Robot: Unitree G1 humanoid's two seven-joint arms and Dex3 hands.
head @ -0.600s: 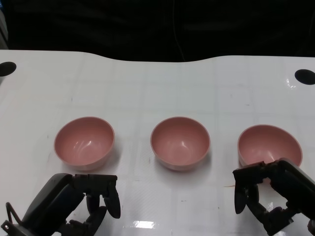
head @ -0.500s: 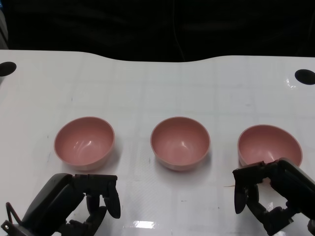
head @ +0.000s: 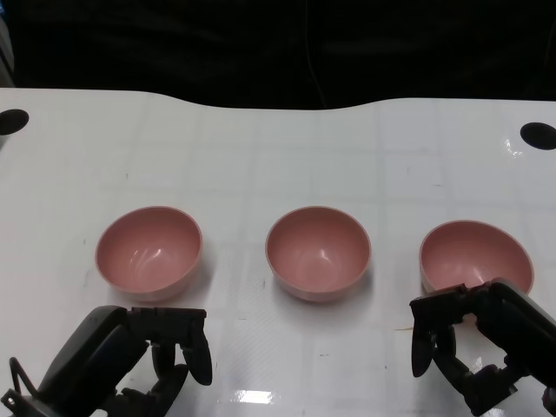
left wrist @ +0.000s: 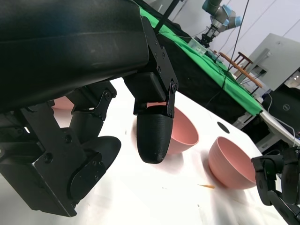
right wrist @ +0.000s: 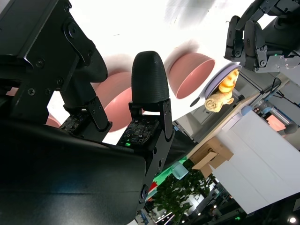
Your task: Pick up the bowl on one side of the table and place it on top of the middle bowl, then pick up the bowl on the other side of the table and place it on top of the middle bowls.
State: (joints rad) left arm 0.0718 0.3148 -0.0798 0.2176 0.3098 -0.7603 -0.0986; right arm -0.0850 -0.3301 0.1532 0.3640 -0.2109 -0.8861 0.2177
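Bowls of matte pink with glossy insides stand in a row across the white table, each apart from the next: left bowl, middle bowl, right bowl. All three sit upright and hold nothing. The left hand hovers near the left bowl, fingers nearly closed, holding nothing. The right hand hangs just before the right bowl, fingers nearly closed and likewise holding nothing.

left bowl | middle bowl | right bowl | pink, upright, apparently unstacked
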